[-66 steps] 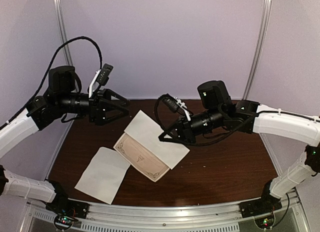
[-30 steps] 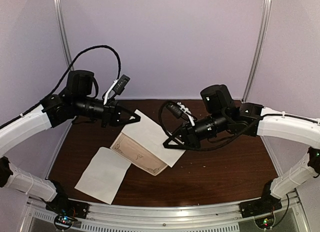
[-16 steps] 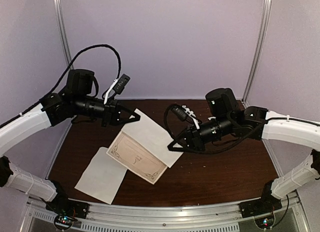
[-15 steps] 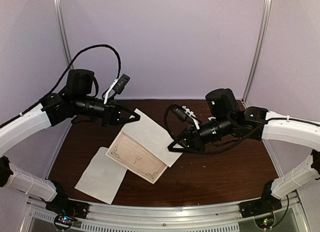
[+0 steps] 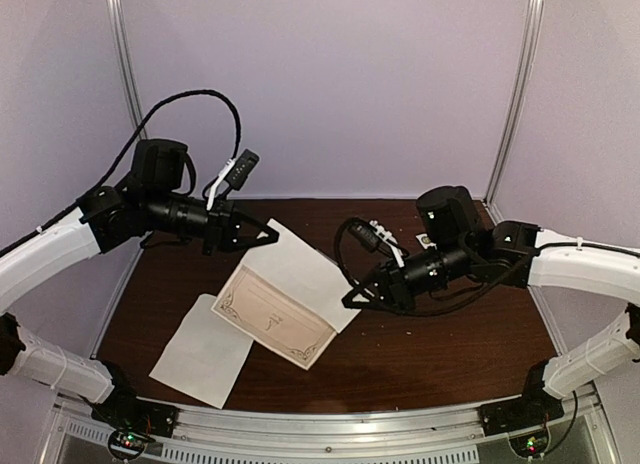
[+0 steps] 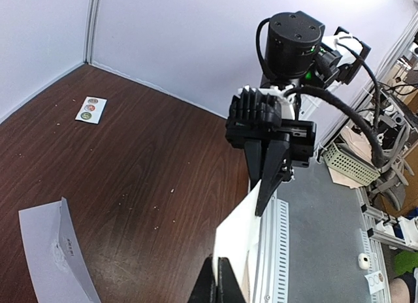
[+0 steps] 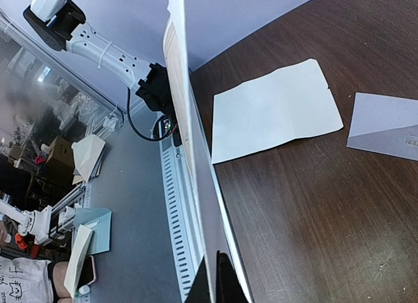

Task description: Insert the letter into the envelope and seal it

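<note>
Left gripper [image 6: 219, 277] and right gripper [image 7: 215, 273] clench opposite edges of the white paper letter [image 5: 300, 264] above the dark wooden table [image 7: 313, 205]. The pale grey-white paper envelope [image 7: 385, 123] lies flat at the right gripper's two o'clock. Likely mid-carry; next, the letter's edge must meet the envelope's mouth.

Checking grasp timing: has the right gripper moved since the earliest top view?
Yes. The right gripper, pinching the letter, shifted right toward the right frame post and slightly nearer the front.
</note>
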